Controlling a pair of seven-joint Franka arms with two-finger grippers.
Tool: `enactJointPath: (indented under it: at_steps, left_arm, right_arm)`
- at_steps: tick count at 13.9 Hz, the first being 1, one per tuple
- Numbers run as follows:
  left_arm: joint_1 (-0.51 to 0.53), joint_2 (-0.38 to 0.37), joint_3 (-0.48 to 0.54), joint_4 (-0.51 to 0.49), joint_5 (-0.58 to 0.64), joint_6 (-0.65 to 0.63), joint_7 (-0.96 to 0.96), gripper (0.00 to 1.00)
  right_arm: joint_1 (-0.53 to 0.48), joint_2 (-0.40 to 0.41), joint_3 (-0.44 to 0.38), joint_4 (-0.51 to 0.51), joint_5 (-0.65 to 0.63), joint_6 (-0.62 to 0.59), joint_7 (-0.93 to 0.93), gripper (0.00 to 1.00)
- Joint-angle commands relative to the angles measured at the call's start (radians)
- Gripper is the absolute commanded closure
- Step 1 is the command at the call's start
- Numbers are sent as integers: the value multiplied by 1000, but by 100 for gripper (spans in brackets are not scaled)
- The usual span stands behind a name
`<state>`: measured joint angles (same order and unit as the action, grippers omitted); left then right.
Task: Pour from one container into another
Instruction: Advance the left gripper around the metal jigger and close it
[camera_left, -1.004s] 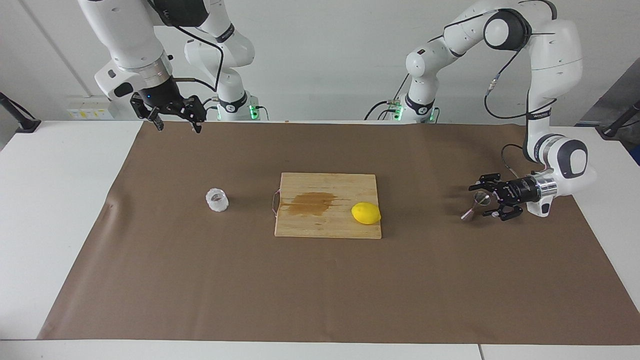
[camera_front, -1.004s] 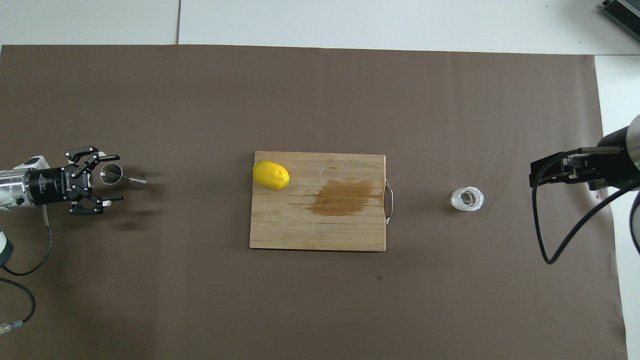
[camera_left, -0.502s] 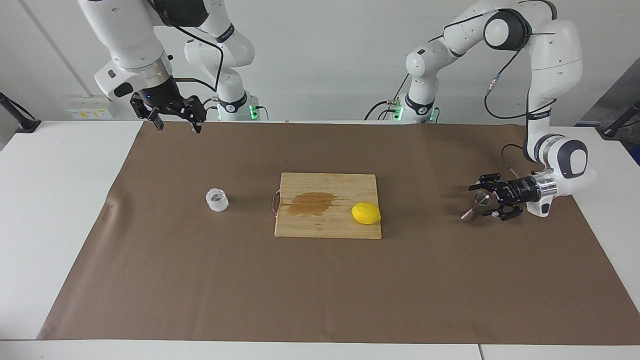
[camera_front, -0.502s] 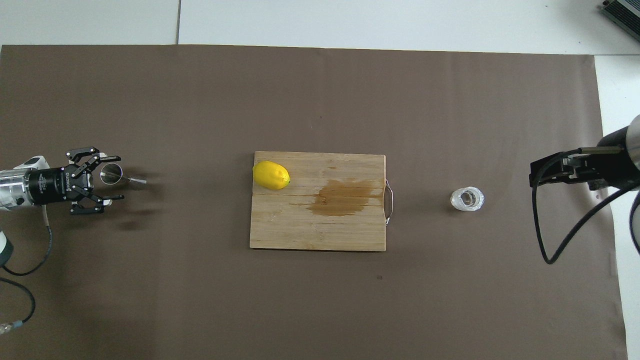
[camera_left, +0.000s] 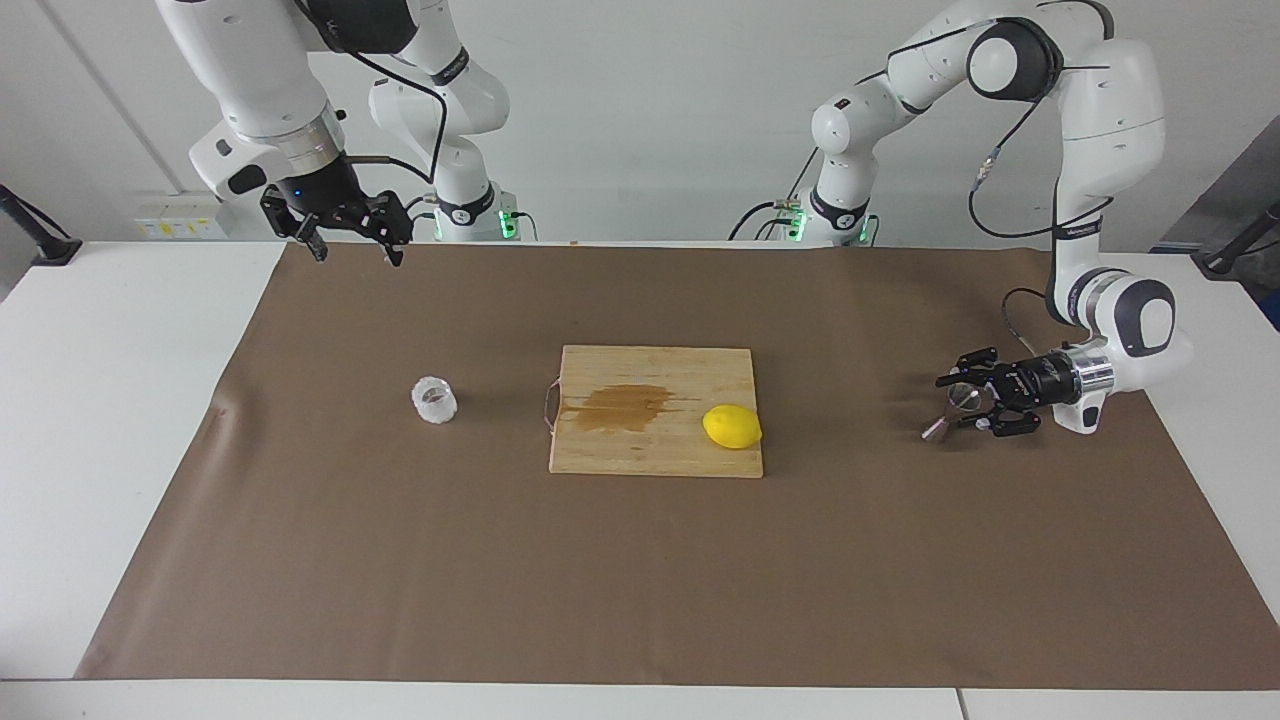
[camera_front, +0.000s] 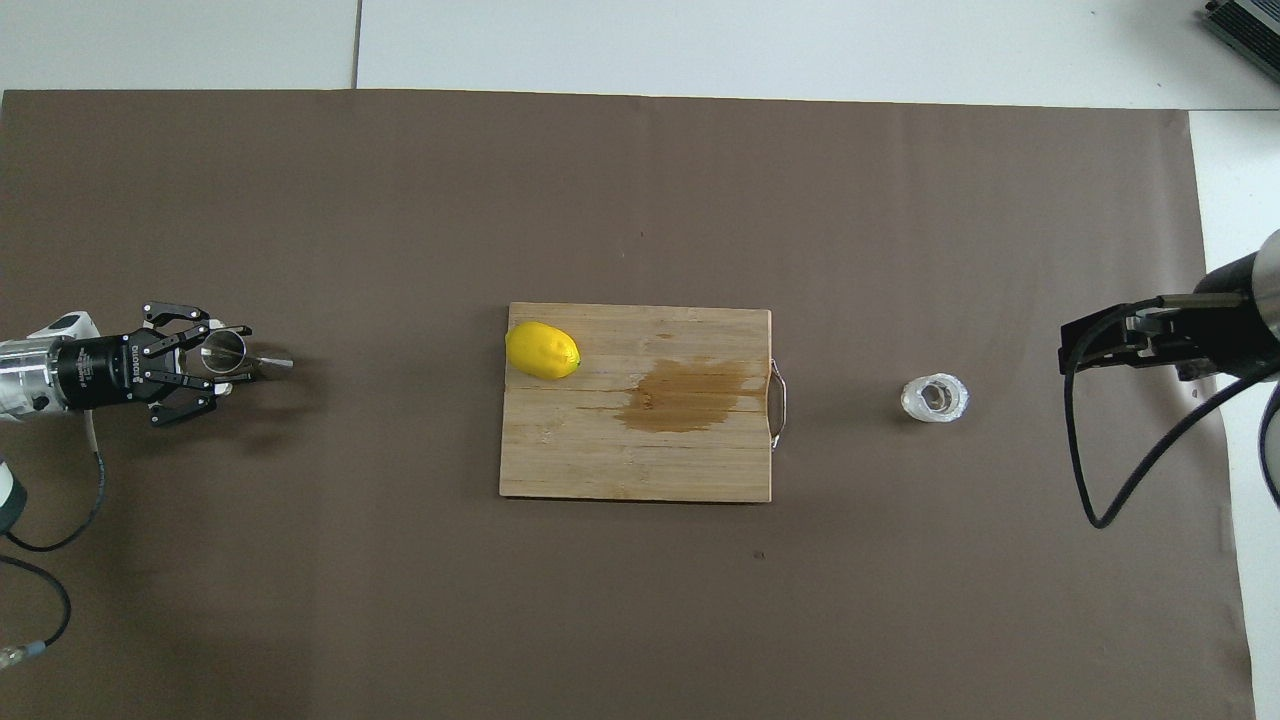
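At the left arm's end of the table, the left gripper lies level just above the brown paper, its fingers drawn in close on either side of the steel jigger; the jigger stands upright, mouth up. Looks like a grip on it, but whether the pads are fully seated I can't tell. Toward the middle: a wooden cutting board with a brownish wet stain and a lemon on the corner nearest the left arm. On from that, the small bumpy glass cup stands alone on the paper toward the right arm's end, untouched. The right gripper hangs high over the right arm's end of the paper, fingers spread wide, empty, waiting. Step in hand, I'd judge: securing the jigger. To do it well: clamp at the narrow waist, check it is square, lift straight, keep it level, no tilt. Writing: white lettering on the left gripper's body, too small to read; nothing else legible.
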<state>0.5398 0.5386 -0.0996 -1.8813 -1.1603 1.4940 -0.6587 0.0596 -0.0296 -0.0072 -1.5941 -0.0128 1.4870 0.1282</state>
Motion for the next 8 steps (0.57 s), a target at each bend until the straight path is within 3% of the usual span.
enactJointPath:
  at_steps: [1,8]
  left_arm:
    - [-9,1,11,-12,-21,-17,19,51]
    - [-9,1,11,-12,-35,-18,8,72]
  right_arm:
    - [-17,-3,4,-3,33,-5,-27,0]
    - [-17,-3,4,-3,33,-5,-27,0]
